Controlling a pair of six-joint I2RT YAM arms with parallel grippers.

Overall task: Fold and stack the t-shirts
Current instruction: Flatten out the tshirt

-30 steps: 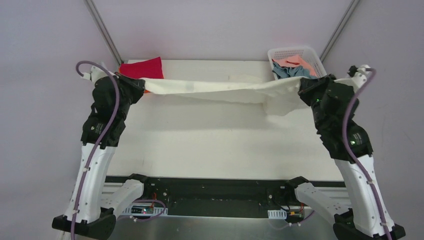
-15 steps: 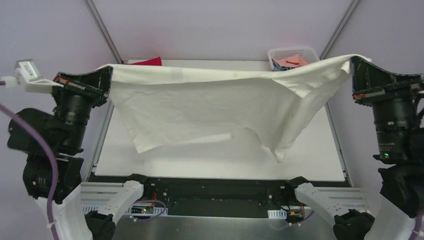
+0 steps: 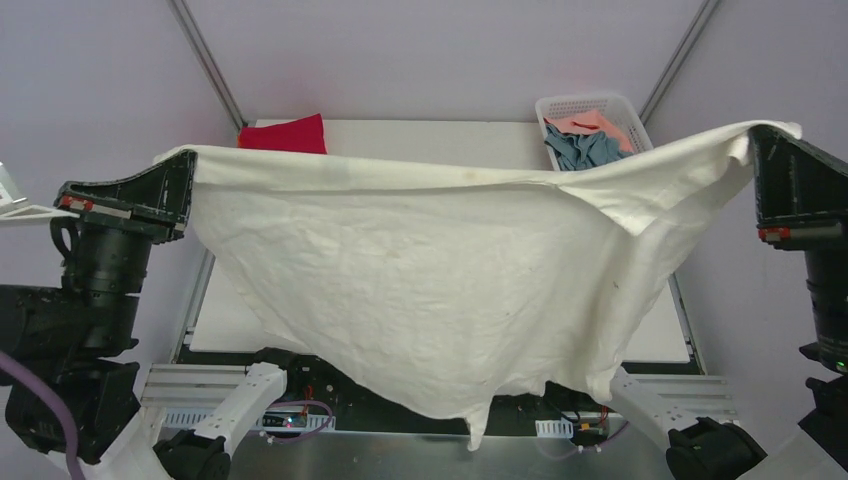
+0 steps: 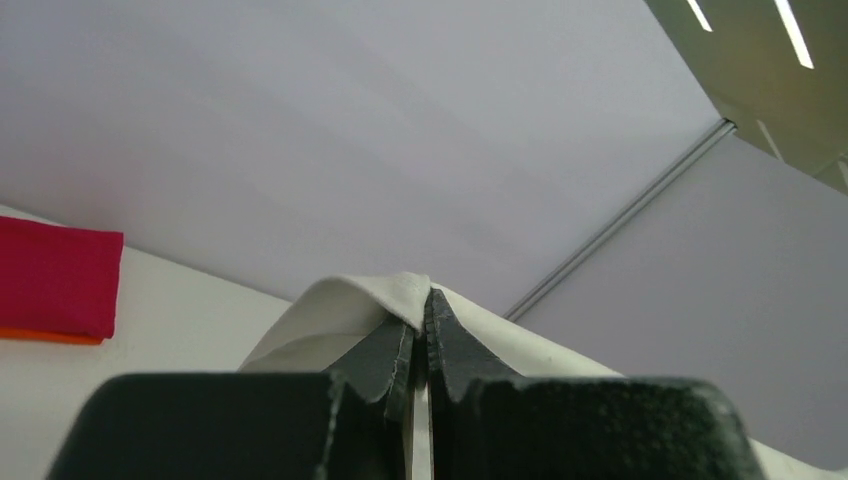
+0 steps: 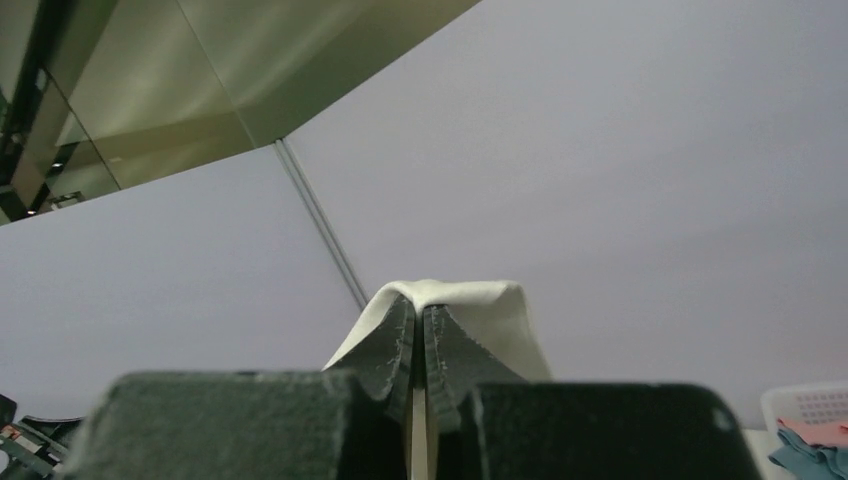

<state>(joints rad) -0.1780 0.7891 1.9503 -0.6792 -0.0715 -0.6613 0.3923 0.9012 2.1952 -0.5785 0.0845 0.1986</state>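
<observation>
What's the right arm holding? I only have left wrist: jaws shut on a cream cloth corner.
Observer: The right gripper has its jaws shut on another corner of the same cream shirt.
Operator: How does the shirt hang?
Observer: From the top view, it hangs spread wide and hides most of the table.
Operator: Any more shirts waiting?
Observer: Yes. The basket at the far right corner holds a grey-blue shirt and a pink shirt.
</observation>
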